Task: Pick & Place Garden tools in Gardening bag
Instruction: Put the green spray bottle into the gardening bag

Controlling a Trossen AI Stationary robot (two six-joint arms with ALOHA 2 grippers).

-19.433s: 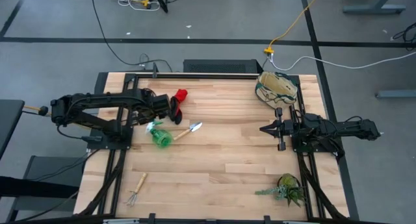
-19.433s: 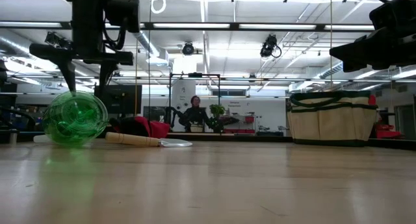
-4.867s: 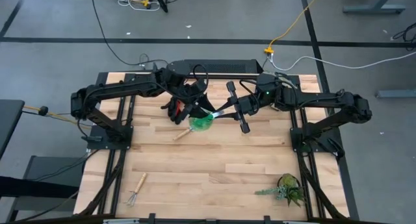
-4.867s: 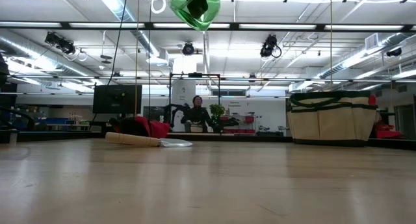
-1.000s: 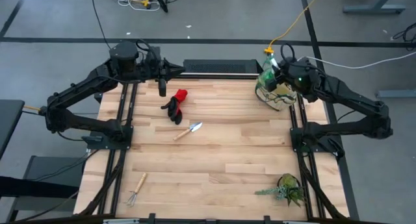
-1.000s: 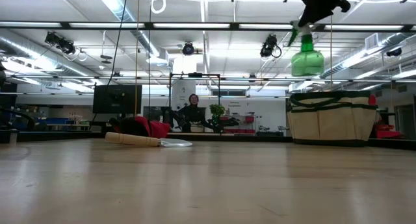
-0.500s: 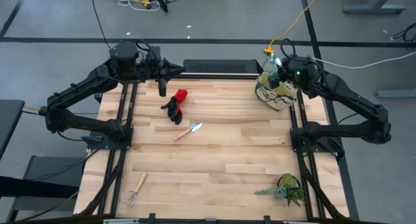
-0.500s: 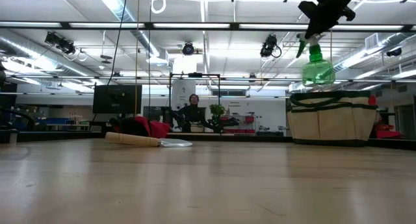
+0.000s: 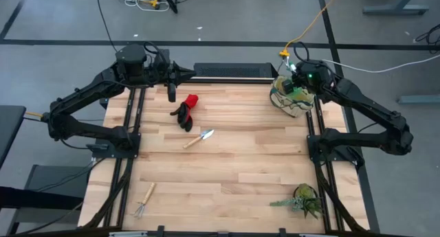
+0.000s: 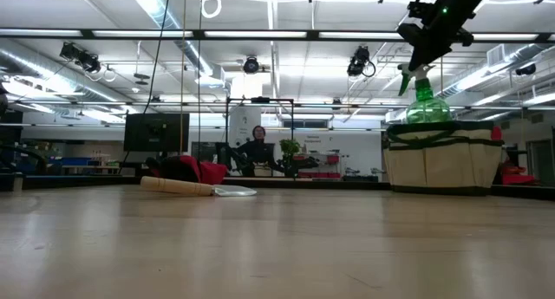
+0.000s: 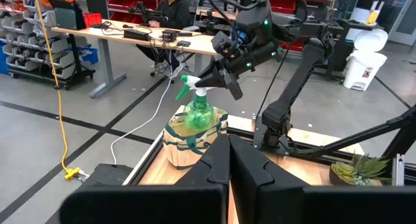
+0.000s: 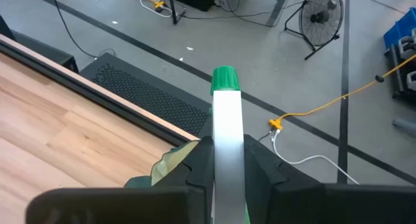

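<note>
Right end effector: clamped on the green spray bottle by its white head, directly above the gardening bag at the desk's 1 o'clock corner; bottle base at bag mouth.

Left end effector: fingers pressed together, holding nothing, at 11 o'clock.

Gloves, trowel, rake: on desk.

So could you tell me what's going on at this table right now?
The right gripper holds a green spray bottle by its head, lowering it into the gardening bag at the table's far right corner. The left gripper is shut and empty, waiting above the far left edge. The gloves, trowel and little rake lie on the table.
</note>
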